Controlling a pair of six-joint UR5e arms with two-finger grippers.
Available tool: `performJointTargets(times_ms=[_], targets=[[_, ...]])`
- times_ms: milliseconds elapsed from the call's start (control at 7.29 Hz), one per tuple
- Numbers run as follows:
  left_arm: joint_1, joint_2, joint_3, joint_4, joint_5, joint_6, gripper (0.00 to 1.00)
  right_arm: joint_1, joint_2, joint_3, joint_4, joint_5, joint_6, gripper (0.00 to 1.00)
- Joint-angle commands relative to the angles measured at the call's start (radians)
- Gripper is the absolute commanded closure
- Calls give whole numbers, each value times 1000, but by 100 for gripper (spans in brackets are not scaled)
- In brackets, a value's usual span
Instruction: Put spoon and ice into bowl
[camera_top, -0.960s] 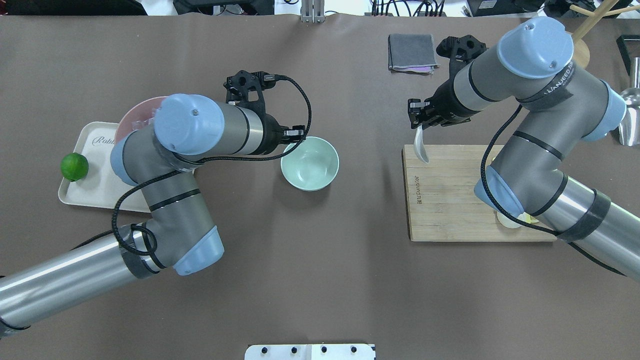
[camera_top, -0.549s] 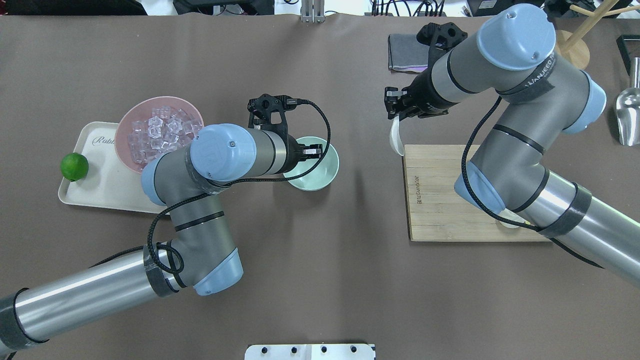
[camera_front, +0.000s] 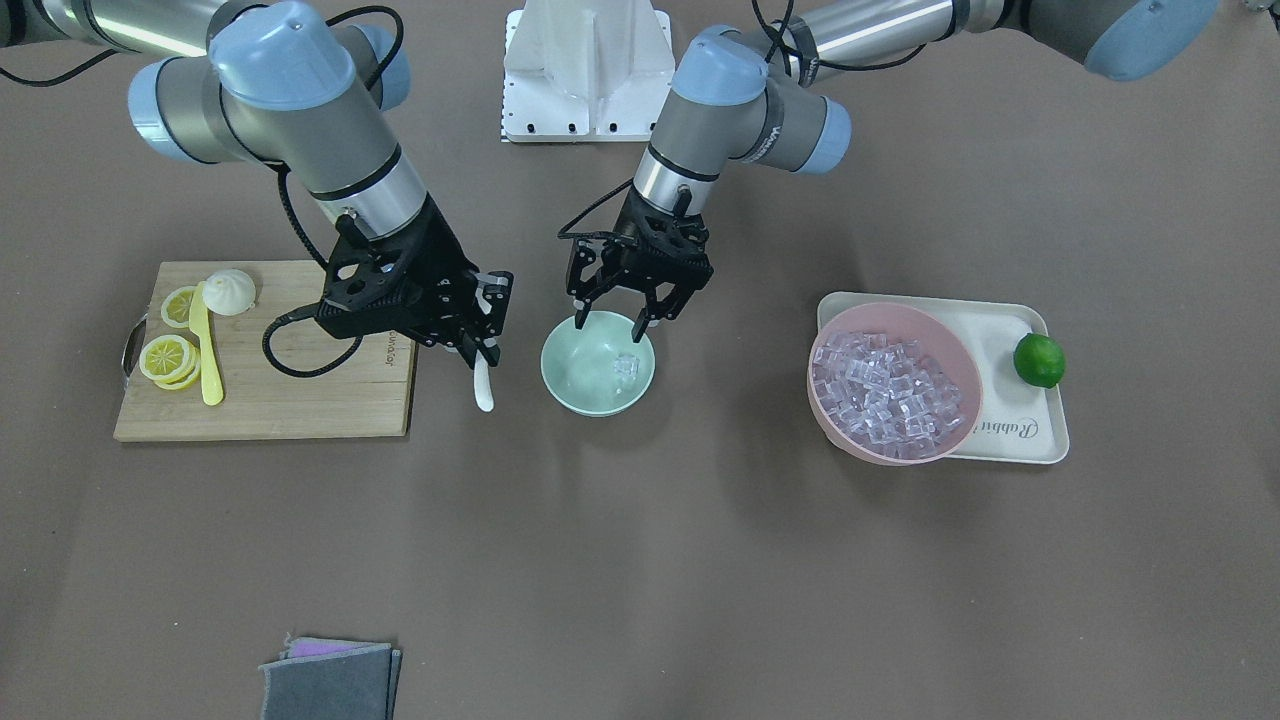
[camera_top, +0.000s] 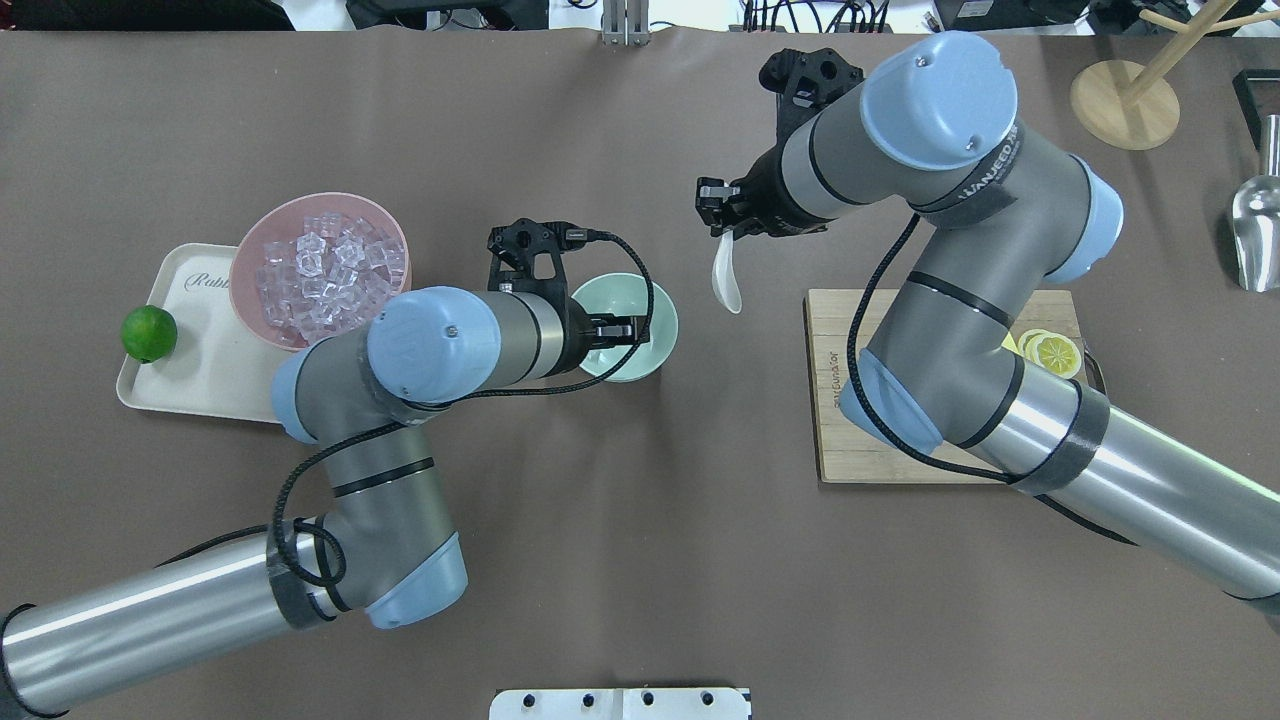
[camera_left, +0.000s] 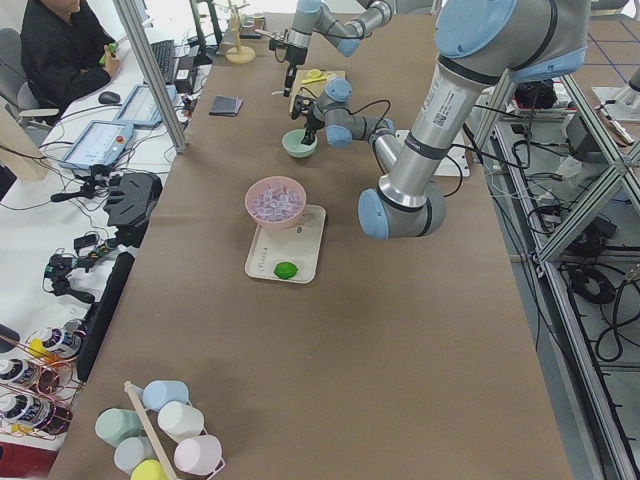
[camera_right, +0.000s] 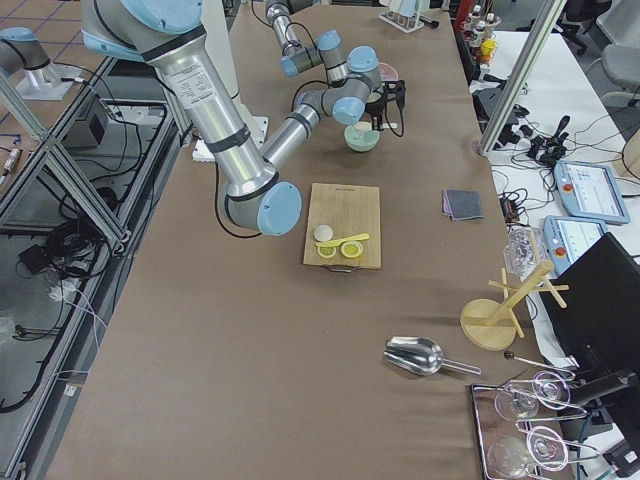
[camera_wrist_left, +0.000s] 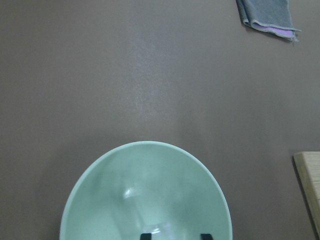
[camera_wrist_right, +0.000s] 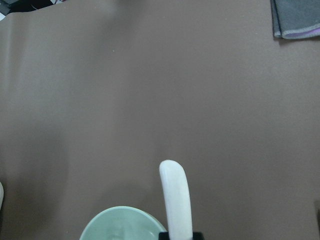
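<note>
While my left gripper (camera_front: 615, 321) was opening, dropping ice (camera_front: 626, 368) in the bowl (camera_front: 575, 388), my right gripper (camera_front: 479, 350) brought its clamped spoon (camera_front: 484, 391) nearer.

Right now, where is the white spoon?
In the overhead view, the spoon hangs from the right gripper, between the green bowl and the cutting board.

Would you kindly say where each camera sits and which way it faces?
Front-facing: across the table, facing the robot, steeply down; left arm, right arm, base.
Overhead: behind the robot, looking forward and down; both arms.
Exterior left: table end, looking along it; left arm nearest.
Exterior right: opposite end; right arm nearest.
Left wrist: over the mint bowl; left end effector, tips only.
Right wrist: along the held spoon; right end effector, edge only.
Both wrist views share bowl and grey cloth.
</note>
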Motion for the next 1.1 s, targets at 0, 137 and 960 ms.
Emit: performJointTargets(times_ms=[0, 137, 960], targets=[[-55, 106, -120, 7, -34, 90, 2, -39, 87, -100, 7, -63, 27, 100], [-120, 138, -143, 10, -105, 121, 2, -59, 131, -152, 10, -115, 44, 100], [-464, 217, -181, 12, -529, 292, 2, -177, 217, -369, 142, -326, 91, 100]])
